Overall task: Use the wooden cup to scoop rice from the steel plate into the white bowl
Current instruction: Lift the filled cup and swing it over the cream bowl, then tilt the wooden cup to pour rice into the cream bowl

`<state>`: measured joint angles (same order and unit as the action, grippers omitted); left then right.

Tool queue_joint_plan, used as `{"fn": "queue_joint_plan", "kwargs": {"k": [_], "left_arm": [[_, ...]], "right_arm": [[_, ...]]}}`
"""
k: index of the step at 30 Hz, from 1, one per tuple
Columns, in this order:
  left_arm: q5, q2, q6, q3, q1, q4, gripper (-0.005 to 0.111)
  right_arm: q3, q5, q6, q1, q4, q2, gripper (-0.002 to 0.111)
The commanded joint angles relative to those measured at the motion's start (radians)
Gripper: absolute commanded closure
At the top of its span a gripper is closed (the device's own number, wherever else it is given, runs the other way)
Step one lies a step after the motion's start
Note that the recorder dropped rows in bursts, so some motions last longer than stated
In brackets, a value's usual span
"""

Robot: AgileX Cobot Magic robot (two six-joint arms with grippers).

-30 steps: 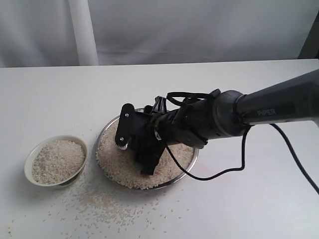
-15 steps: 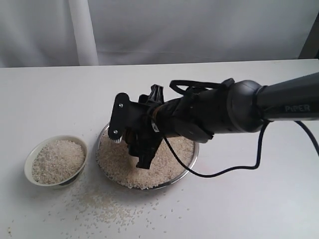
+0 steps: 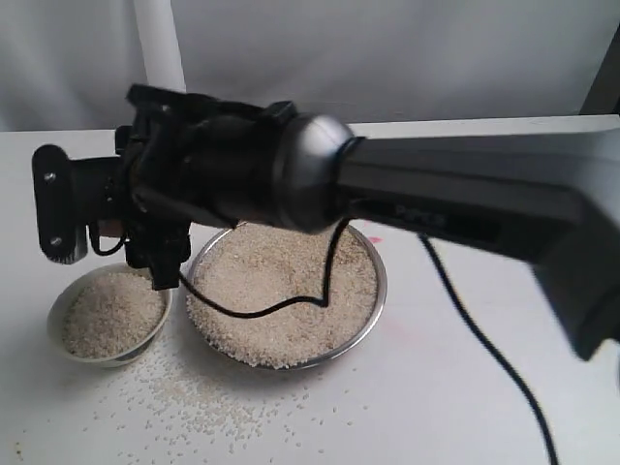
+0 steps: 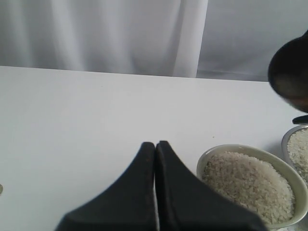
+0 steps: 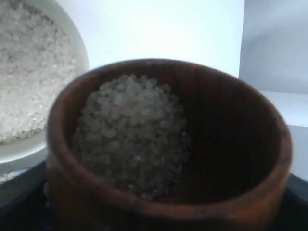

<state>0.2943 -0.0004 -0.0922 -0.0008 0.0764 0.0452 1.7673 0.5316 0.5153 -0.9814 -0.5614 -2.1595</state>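
My right gripper [image 3: 155, 254] has reached across and hangs over the far rim of the white bowl [image 3: 68, 300], which is full of rice [image 3: 111, 312]. It is shut on the wooden cup [image 5: 168, 144], upright and partly filled with rice [image 5: 130, 134]. The arm hides most of the cup in the exterior view. The steel plate [image 3: 380, 276] lies just right of the bowl, heaped with rice [image 3: 281, 291]. My left gripper [image 4: 155, 144] is shut and empty, held well above the bare table beside the white bowl [image 4: 207, 156].
Loose grains [image 3: 203, 402] lie scattered on the white table in front of the bowl and plate. A black cable [image 3: 484, 339] trails from the right arm over the plate and across the table. A white curtain closes the back.
The right gripper has risen out of the steel plate and swung left with the cup, from the plate's middle to above the white bowl. The rice heap in the plate now shows uncovered.
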Motion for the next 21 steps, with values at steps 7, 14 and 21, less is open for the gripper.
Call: {"fn": "queue_joint_plan", "kwargs": {"k": [7, 14, 21], "left_arm": [[-0.01, 0.0, -0.004, 0.001, -0.006, -0.001, 0.107], [-0.01, 0.0, -0.004, 0.001, -0.006, -0.001, 0.107], [-0.01, 0.0, -0.004, 0.001, -0.006, -0.001, 0.107]], "right_arm": [[0.148, 0.203, 0.005, -0.097, -0.428, -0.183, 0.108], [0.148, 0.225, 0.011, -0.136, -0.559, -0.186, 0.108], [0.148, 0.229, 0.044, -0.14, -0.56, -0.186, 0.108]]}}
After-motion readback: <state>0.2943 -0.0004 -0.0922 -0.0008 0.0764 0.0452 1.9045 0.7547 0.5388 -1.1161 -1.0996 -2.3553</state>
